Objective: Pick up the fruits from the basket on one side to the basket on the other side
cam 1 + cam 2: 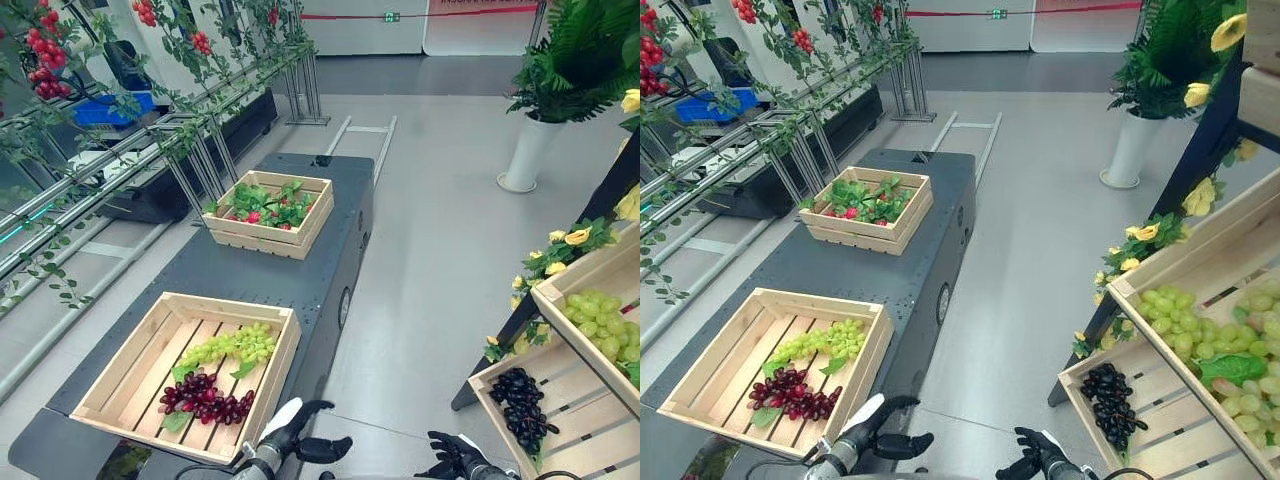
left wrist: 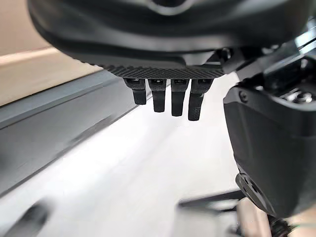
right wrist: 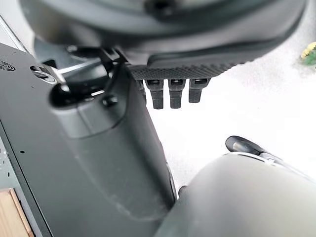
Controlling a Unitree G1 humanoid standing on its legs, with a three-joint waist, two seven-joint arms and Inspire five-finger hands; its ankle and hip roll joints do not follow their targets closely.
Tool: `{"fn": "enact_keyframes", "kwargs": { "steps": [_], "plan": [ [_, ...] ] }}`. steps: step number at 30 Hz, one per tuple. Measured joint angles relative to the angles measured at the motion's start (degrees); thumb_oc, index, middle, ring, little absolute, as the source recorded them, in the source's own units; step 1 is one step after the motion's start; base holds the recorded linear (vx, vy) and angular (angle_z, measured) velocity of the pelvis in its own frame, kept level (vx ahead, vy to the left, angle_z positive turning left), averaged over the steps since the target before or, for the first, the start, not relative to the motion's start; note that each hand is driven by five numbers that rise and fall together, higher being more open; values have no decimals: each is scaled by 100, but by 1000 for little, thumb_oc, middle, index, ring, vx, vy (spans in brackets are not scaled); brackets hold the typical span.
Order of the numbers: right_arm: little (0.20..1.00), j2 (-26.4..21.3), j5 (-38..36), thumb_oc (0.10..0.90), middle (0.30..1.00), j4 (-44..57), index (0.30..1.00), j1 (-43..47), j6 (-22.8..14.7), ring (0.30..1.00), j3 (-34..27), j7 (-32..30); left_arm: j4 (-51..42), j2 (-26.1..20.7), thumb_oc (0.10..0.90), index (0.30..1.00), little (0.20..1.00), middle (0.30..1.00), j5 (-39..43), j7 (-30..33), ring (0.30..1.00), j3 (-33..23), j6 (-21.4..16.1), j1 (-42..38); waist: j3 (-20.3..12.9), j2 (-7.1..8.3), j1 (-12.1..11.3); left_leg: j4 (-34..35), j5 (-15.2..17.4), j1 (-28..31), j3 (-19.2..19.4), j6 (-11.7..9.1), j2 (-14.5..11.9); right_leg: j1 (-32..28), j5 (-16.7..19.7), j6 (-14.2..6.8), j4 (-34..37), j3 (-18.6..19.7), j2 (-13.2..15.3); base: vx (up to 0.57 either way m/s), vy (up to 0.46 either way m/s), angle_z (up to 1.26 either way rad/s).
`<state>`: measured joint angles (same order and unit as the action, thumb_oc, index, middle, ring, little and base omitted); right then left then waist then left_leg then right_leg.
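A wooden crate (image 1: 120,365) lies on the near end of the grey table (image 1: 300,275). It holds a bunch of green grapes (image 1: 235,347) and a bunch of dark purple grapes (image 1: 205,397). At the right a slanted shelf carries a lower crate (image 1: 500,372) with dark grapes (image 1: 520,405) and an upper crate (image 1: 590,275) with green grapes (image 1: 600,320). My left hand (image 1: 290,430) hangs beside the near crate's front corner, fingers (image 2: 168,98) straight, holding nothing. My right hand (image 1: 455,458) hovers low over the floor, left of the shelf, fingers (image 3: 170,94) relaxed and empty.
A second crate (image 1: 265,235) of green leaves and red fruit stands farther back on the table. Vines with red berries (image 1: 45,60) run along the left. A white potted plant (image 1: 530,150) stands at the back right, and yellow flowers (image 1: 570,240) edge the shelf. Grey floor separates table and shelf.
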<state>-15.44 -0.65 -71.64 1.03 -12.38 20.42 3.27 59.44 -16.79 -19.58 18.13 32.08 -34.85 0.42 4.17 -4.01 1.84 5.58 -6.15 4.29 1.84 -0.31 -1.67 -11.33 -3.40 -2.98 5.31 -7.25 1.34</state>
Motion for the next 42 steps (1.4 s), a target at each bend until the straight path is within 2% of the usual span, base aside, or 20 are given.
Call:
{"fn": "enact_keyframes", "kwargs": {
  "steps": [5, 7, 9, 10, 12, 15, 17, 21, 25, 30, 34, 35, 38, 40, 42],
  "plan": [
    [900, -8, -1, 800, 900, 22, 900, 0, 23, 900, -7, 5, -1001, -174, 800, 900, 900, 900, -67, 900, 900, -787, -264, -58, 16, 7, -85, 0, -6, -17, -34, -12, -8, -2, -12, 17, 0, -62, -14, 14, 33, 3],
    [900, -4, 1, 800, 900, 31, 900, -4, 29, 900, -16, 5, -1365, -473, 800, 900, 900, 900, -150, 1245, 900, -1189, -286, -94, 29, 19, -115, 0, -19, -43, -106, -29, -10, 1, -18, 26, 1, -145, -20, 23, 56, 12],
    [900, -4, 1, 800, 900, 64, 900, -18, 55, 900, -16, 5, -1600, -757, 800, 900, 900, 900, 26, 1228, 900, -1495, -285, -94, 40, 27, -137, 0, -25, -61, -149, -37, -11, 0, -22, 33, 1, -188, -28, 25, 60, 13],
    [900, -8, -1, 800, 900, 126, 900, -42, 82, 900, -21, 5, -1809, -928, 800, 900, 900, 900, 392, 1081, 900, -1726, -274, -92, 64, 33, -157, 0, -29, -81, -178, -42, -11, 2, -26, 37, 1, -234, -33, 24, 52, 15],
    [900, -20, 0, 800, 900, 176, 900, -82, 91, 900, -59, 4, -2058, -986, 800, 900, 900, 900, 804, 1083, 900, -2144, -254, -108, 102, 30, -259, 0, -32, -92, -188, -47, -10, 3, -26, 37, 1, -253, -35, 19, 48, 7],
    [900, -27, 0, 800, 900, 237, 900, -133, 118, 900, -111, 2, -2332, -1277, 800, 900, 900, 900, 777, 1231, 900, -2349, -155, -144, 146, 36, -362, 0, -42, -136, -247, -59, -5, 25, -29, 39, 1, -293, -41, 24, 60, 8],
    [900, -30, 0, 800, 900, 276, 900, -140, 118, 900, -111, 1, -2315, -1513, 800, 900, 900, 900, 633, 1413, 900, -2349, 20, -238, 159, 43, -387, -1, -70, -231, -320, -65, 11, 94, -28, 39, 1, -367, -48, 45, 45, 17],
    [900, -30, 1, 800, 900, 289, 900, -100, 118, 900, -94, -1, -2086, -1585, 800, 900, 900, 900, 407, 1628, 900, -2355, 434, -355, 200, 65, -421, -2, -96, -324, -335, -45, 45, 164, -28, 36, -20, -405, -41, 14, 67, 7],
    [900, -20, -12, 800, 900, 290, 900, 34, 118, 900, -92, 0, -1430, -1680, 800, 900, 900, 900, 257, 1694, 900, -2355, 937, -587, 439, 126, -430, -39, -109, -355, -356, -38, 61, 184, -21, 25, -23, -421, -34, 11, 69, 2],
    [900, -41, -215, 800, 900, 294, 900, 234, 112, 900, 75, -1, -728, -2107, 800, 900, 900, 900, -55, 1773, 900, -2344, 1283, -1038, 734, 254, -550, -88, -162, -558, -426, -36, 67, 381, -33, 19, -116, -466, -43, -110, 22, 8],
    [900, -199, -305, 800, 900, 278, 900, 852, 96, 900, 319, -1, -236, -2643, 800, 900, 900, 900, -316, 1816, 900, -2023, 1477, -1995, 1422, 246, -646, -554, -157, -1041, -477, -38, 65, 849, -234, 29, -767, -588, -30, -131, 50, 22],
    [900, -232, -460, 800, 900, 273, 900, 1057, 80, 900, 328, -1, -184, -2856, 800, 900, 900, 900, -346, 1843, 900, -1850, 1525, -2233, 1613, 246, -635, -747, -130, -1263, -461, -41, 84, 1175, -425, 27, -1237, -604, 39, -119, 68, 13],
    [900, -287, -486, 800, 900, 331, 900, 1400, 65, 900, 344, -2, -182, -3072, 800, 900, 900, 900, -565, 1944, 900, -1600, 1583, -2578, 1929, 281, -720, -1118, -64, -1591, -439, -36, 190, 1778, -833, 36, -2204, -588, 213, -182, 110, 11],
    [900, -397, -480, 800, 900, 443, 900, 1712, 49, 900, 346, -5, -213, -3253, 800, 900, 900, 900, -805, 2036, 900, -1249, 1673, -2955, 2297, 297, -766, -1506, 15, -1949, -441, 29, 329, 2298, -1168, 65, -3057, -545, 432, -137, 105, 18],
    [900, -411, -472, 800, 900, 445, 900, 1912, 48, 900, 404, -5, -199, -3264, 800, 900, 900, 900, -1116, 2085, 900, -1114, 1875, -3028, 2433, 324, -765, -1816, 58, -2262, -396, 49, 390, 2656, -1273, 82, -3495, -551, 532, -132, 102, 6]
  ]
}}
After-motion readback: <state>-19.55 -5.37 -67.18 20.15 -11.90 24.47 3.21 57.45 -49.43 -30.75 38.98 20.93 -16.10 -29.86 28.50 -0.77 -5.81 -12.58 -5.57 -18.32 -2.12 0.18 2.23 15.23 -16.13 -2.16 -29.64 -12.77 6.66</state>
